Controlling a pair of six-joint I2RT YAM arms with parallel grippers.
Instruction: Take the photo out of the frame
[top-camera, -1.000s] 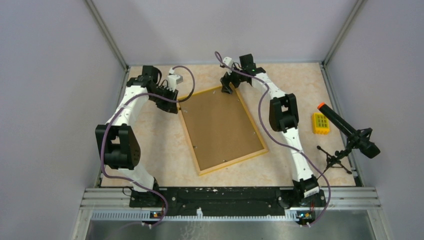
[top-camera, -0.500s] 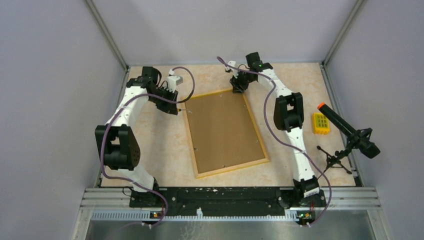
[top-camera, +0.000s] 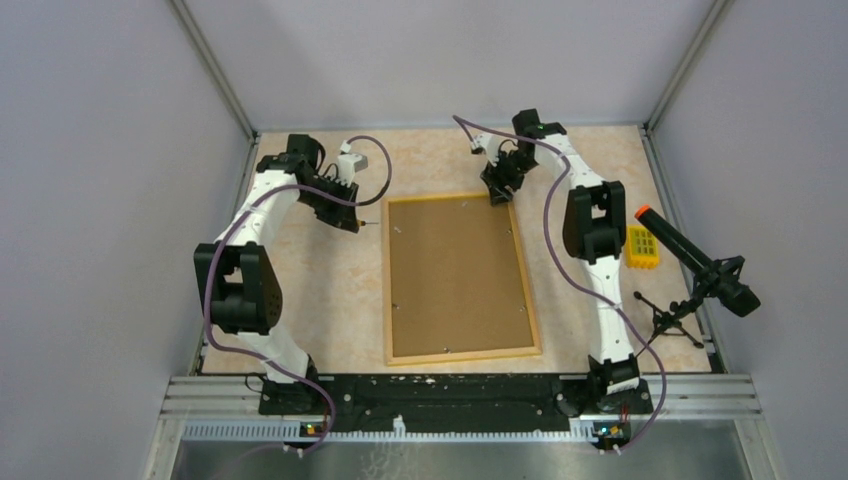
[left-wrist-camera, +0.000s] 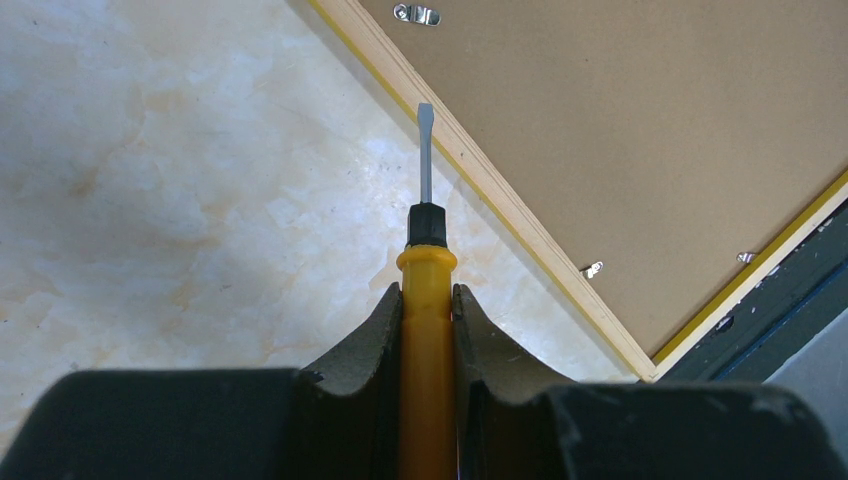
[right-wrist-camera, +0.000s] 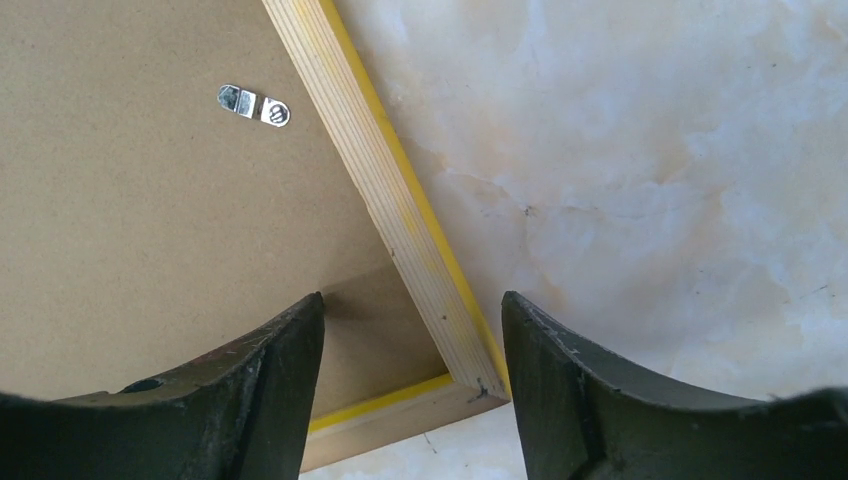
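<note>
The frame (top-camera: 460, 275) lies face down in the middle of the table, brown back panel up, light wooden rim around it. The photo is hidden under that panel. My left gripper (top-camera: 352, 213) hovers just off the frame's far left corner, shut on a yellow-handled screwdriver (left-wrist-camera: 427, 300); its flat blade (left-wrist-camera: 425, 150) points at the wooden rim (left-wrist-camera: 500, 190). My right gripper (right-wrist-camera: 412, 310) stands open astride the far right corner (right-wrist-camera: 470, 375), one finger over the panel, the other over the table. Small metal clips (right-wrist-camera: 254, 104) hold the panel.
A small yellow block (top-camera: 641, 246) sits at the right edge of the table, beside a black telescope (top-camera: 695, 262) with an orange tip on a small tripod. Grey walls close in the table on three sides.
The frame has swung clockwise and now lies nearly square to the table edges. My right gripper moved rightwards with its far corner. The left arm barely moved.
</note>
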